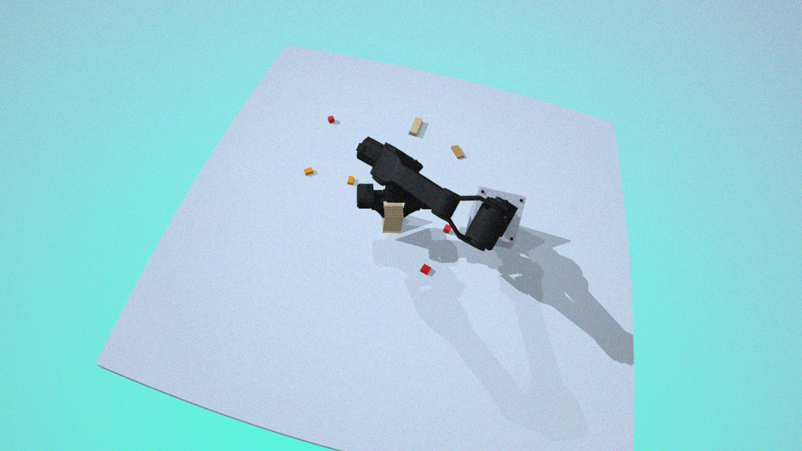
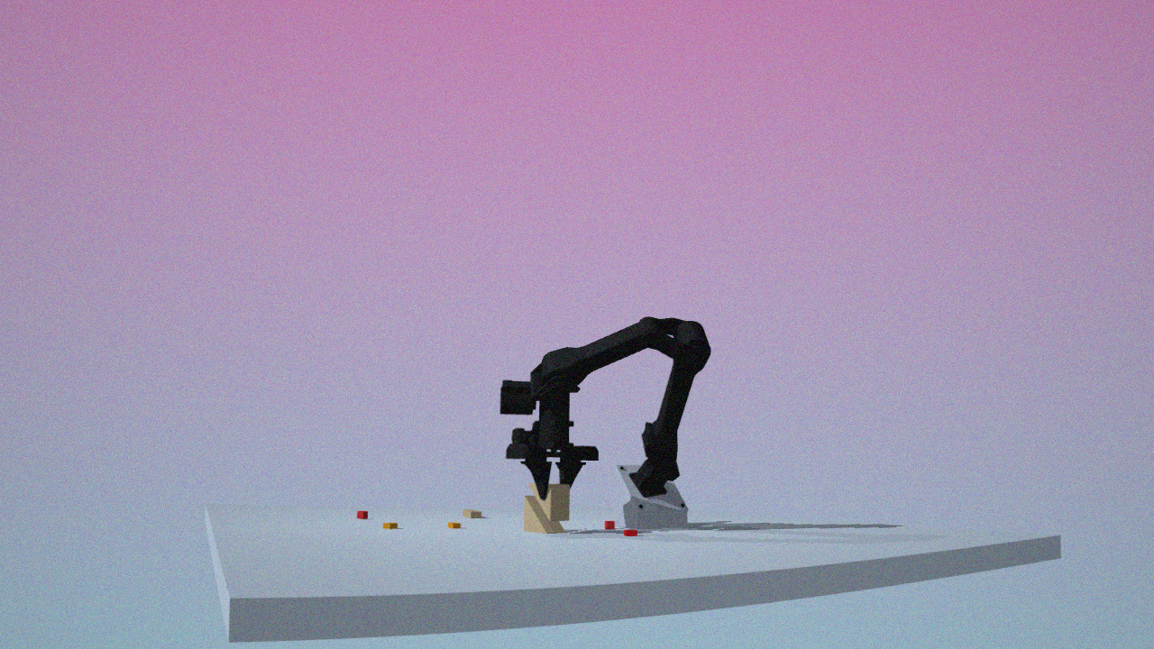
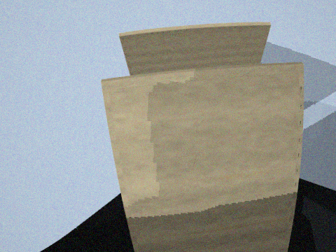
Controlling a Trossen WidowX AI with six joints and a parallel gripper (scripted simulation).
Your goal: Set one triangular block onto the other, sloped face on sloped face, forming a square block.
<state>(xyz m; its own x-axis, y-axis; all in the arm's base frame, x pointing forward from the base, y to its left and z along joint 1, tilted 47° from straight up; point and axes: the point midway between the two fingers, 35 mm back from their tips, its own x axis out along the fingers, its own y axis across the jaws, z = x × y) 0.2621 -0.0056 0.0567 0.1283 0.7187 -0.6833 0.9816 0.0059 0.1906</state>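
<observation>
Gripper: clenching the upper triangular block | Upper block: held sloped face down just above the lower triangular block | Lower block: resting on the table near its middle, beside the arm's base plate | Ends: evenness cannot be judged.

3 red cubes | 2 orange cubes | 2 tan slabs (lying flat)
</observation>
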